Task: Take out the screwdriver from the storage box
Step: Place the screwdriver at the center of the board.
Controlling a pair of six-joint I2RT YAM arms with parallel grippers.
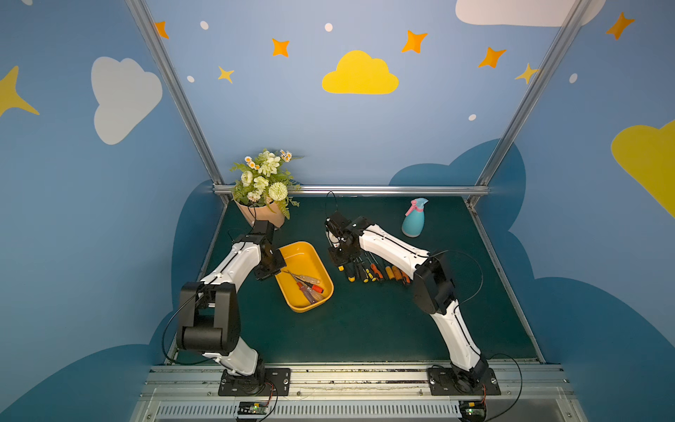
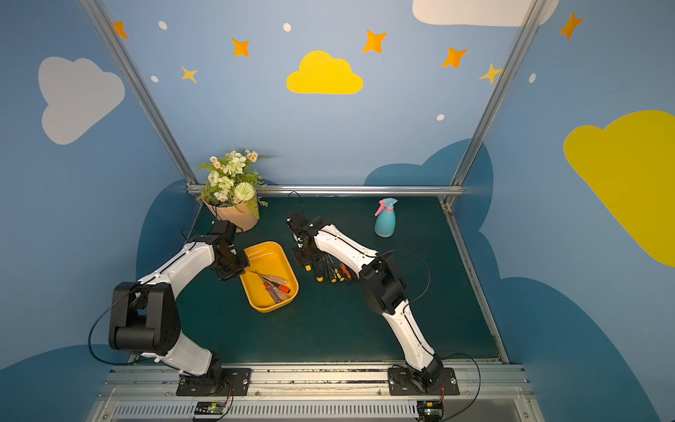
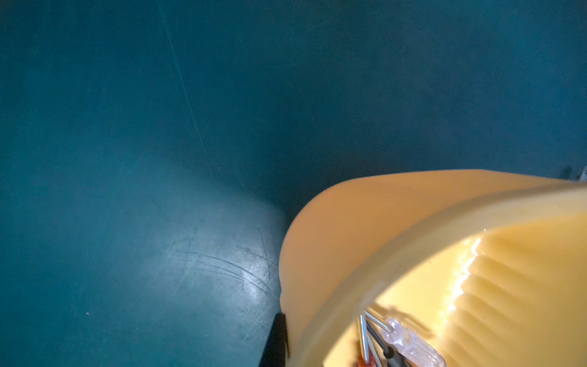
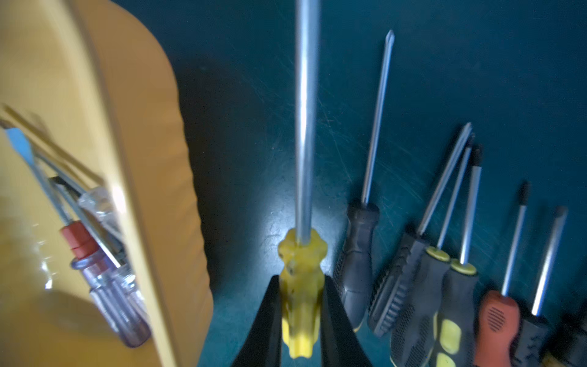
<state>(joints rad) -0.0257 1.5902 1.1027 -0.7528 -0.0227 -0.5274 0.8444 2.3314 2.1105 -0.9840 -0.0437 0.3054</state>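
Storage box [image 1: 305, 257], bench [image 1: 365, 329] centre: 9 o'clock rim was pinched by left fingers [image 3: 276, 340], apparently steadying it. Row of screwdrivers [image 1: 376, 272] lay at its 3 o'clock. Yellow-handled screwdriver [image 4: 301, 254] hung between them, clamped in right fingers [image 4: 266, 317], seemingly bound for the row.

Some screwdrivers [image 1: 308, 288] lie in the storage box [image 1: 299, 255]. A row of screwdrivers [image 1: 369, 272] lies right of it, the flowerpot [image 1: 248, 213] behind it.

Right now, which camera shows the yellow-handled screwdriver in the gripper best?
The right wrist view: the yellow-handled screwdriver fills it, handle clamped in the right gripper. Both top views show just a yellow speck under that gripper; the left wrist view, nothing.
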